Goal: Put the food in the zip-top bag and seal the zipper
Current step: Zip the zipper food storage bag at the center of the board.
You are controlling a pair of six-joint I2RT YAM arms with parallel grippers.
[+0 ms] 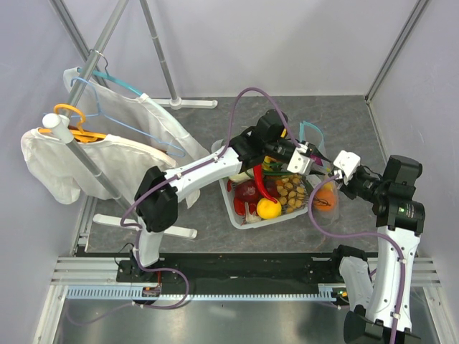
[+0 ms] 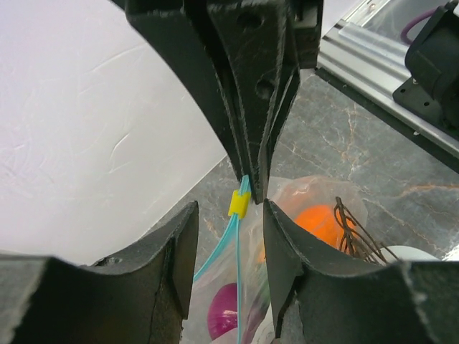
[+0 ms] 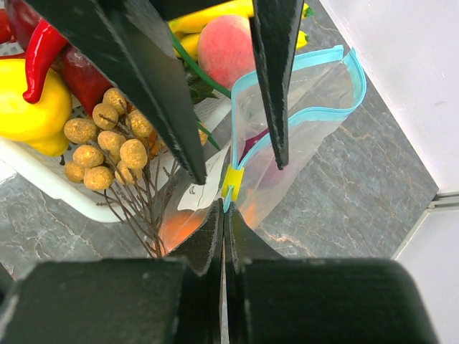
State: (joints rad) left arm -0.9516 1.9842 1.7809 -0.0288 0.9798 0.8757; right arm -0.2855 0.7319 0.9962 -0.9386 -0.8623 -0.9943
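Zipper (image 2: pixel 237 258) clamped by right gripper (image 3: pixel 224 211), straddled by half-open left gripper (image 2: pixel 229 208).

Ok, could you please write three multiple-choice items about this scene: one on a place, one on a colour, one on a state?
1. Relative to the zip-top bag, the orange fruit is: A beside it; B inside it; C half out of it.
2. The slider on the zipper is: A red; B yellow; C white.
3. The right gripper is: A wide open; B shut on nothing; C shut on the zipper.

Key: 1 B, the fruit shows through the clear plastic. 2 B, a yellow clip sits on the teal strip. 3 C, its fingers pinch the strip next to the slider.
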